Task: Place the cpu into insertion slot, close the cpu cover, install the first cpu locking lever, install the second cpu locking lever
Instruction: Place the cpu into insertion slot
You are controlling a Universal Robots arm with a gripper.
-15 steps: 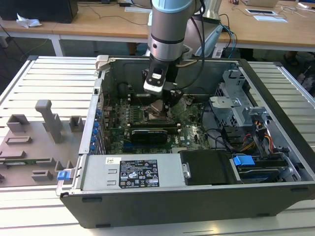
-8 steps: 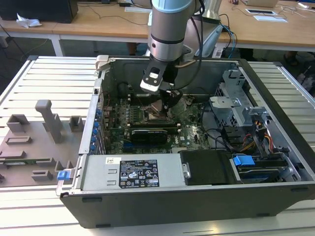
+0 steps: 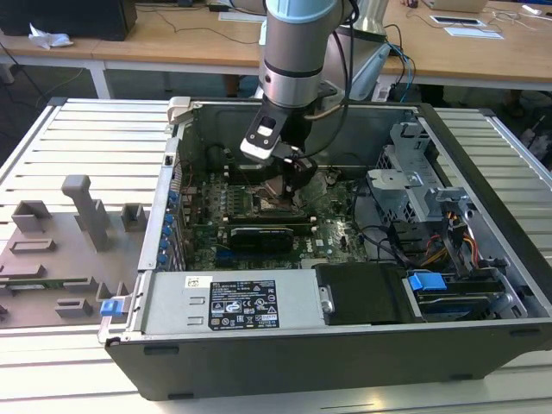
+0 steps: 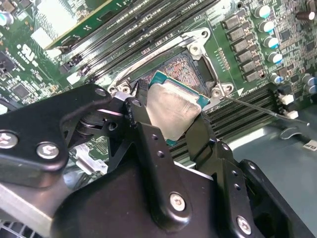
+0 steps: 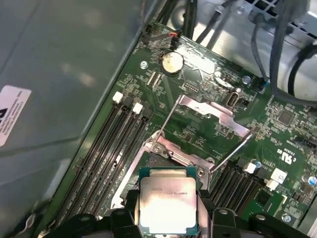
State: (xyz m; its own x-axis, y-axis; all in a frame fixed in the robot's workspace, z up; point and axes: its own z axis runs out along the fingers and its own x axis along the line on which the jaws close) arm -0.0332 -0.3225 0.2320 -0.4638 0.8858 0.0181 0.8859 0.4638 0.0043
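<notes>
- Holding the chip by two opposite edges, my gripper is clamped on it, and the silver top faces the camera in both wrist views.
- The chip hangs just above the socket and is not yet seated. It covers part of the socket's dark centre.
- The cover is swung open, away from the socket. The thin levers are raised clear, so the way down looks free.
- In the exterior view I reach into the open computer case, over the green board.
- I judge that this step wants the chip level and square to the socket's rim, with corners matched, before any lowering.
- I judge that the chip should settle by its own weight, because pressing or sliding it could bend fine contacts.
- The memory slots run close beside the socket, so my grip must stay off them.
</notes>
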